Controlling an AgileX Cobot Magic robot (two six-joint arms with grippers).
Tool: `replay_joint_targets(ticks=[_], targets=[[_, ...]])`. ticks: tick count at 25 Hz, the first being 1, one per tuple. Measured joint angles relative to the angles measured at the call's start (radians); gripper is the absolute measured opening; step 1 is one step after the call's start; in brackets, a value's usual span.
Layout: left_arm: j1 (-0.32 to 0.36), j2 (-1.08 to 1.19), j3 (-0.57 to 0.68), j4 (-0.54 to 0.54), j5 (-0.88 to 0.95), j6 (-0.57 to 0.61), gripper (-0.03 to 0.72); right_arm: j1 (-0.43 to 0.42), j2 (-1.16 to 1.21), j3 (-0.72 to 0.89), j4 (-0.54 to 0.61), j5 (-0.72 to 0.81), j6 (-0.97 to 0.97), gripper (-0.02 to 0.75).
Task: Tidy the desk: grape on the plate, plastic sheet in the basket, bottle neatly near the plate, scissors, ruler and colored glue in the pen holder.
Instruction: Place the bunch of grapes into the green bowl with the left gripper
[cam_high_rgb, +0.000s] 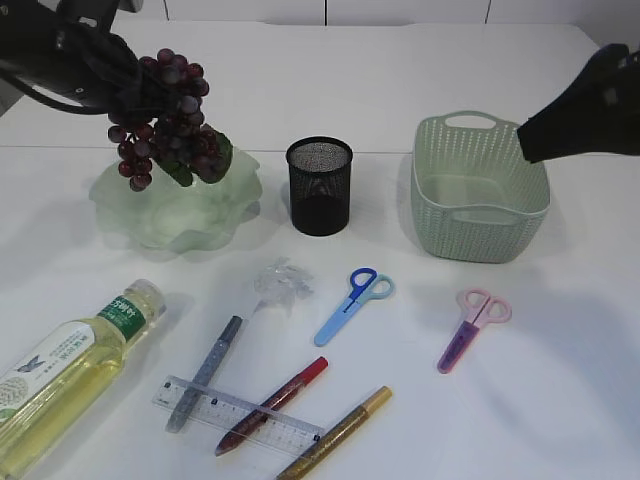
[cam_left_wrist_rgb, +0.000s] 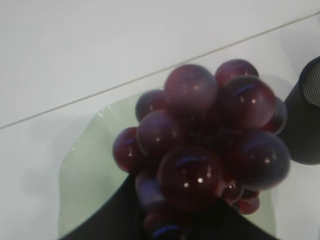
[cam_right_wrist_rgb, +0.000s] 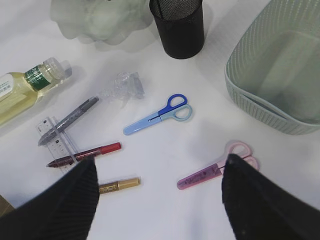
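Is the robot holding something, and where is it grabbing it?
The left gripper holds the grape bunch by its top, above the plate. The right gripper is open and empty.

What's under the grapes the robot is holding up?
The pale green plate sits right under the grapes, which hang from the left gripper. The grapes hide the plate's middle, so I can't tell if anything lies there.

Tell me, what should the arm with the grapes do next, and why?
Probably lower the grapes a little, then open the left fingers. The bunch hangs right above the plate, not resting in it yet, so a short drop should set it down gently.
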Motion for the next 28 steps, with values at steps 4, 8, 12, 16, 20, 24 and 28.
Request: replay_joint_targets(ticks=[4, 8, 12, 16, 20, 24, 28], targets=[[0.018, 0.040, 0.000, -0.023, -0.037, 0.000, 0.114, 0.000, 0.000, 0.000, 0.000, 0.000, 0.000, 0.588], [0.023, 0.072, 0.000, -0.027, -0.087, 0.000, 0.114, 0.000, 0.000, 0.000, 0.000, 0.000, 0.000, 0.585], [0.023, 0.110, -0.002, -0.029, -0.131, 0.000, 0.114, 0.000, 0.000, 0.000, 0.000, -0.007, 0.000, 0.585], [0.023, 0.139, -0.002, -0.040, -0.132, 0.000, 0.114, 0.000, 0.000, 0.000, 0.000, -0.008, 0.000, 0.585], [0.023, 0.144, -0.002, -0.053, -0.132, 0.000, 0.127, 0.000, 0.000, 0.000, -0.015, -0.010, 0.000, 0.585], [0.023, 0.144, -0.002, -0.056, -0.139, 0.000, 0.179, 0.000, 0.000, 0.000, -0.024, -0.019, 0.000, 0.584], [0.023, 0.144, -0.002, -0.070, -0.145, 0.000, 0.275, 0.000, 0.000, 0.000, -0.026, -0.023, 0.000, 0.584]])
